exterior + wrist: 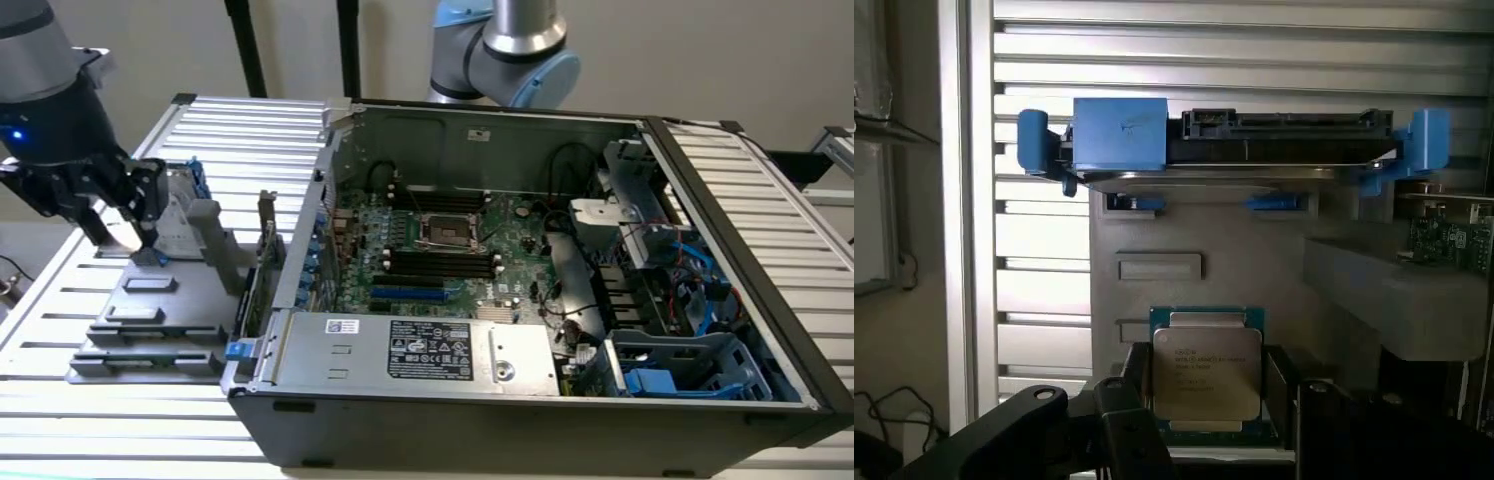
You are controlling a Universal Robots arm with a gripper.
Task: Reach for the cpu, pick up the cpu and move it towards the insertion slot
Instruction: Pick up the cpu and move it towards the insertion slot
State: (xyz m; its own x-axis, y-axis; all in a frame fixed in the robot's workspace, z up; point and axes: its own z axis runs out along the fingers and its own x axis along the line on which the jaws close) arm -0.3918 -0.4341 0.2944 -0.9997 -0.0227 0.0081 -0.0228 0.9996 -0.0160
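The cpu is a small square chip with a silver top and a pale rim, held up above a grey holder. My gripper has a dark finger tight against each side of the chip, so it is shut on it. In the exterior view my gripper hangs low over the grey holder at that view's left, outside the computer case. The insertion slot, a silver-framed square socket with a dark centre, lies on the motherboard inside the open case, well to the exterior view's right of my gripper.
A silver hard drive with blue brackets stands on the holder just beyond the cpu. The case wall rises between holder and motherboard. Black memory slots flank the socket. A second arm stands behind the case.
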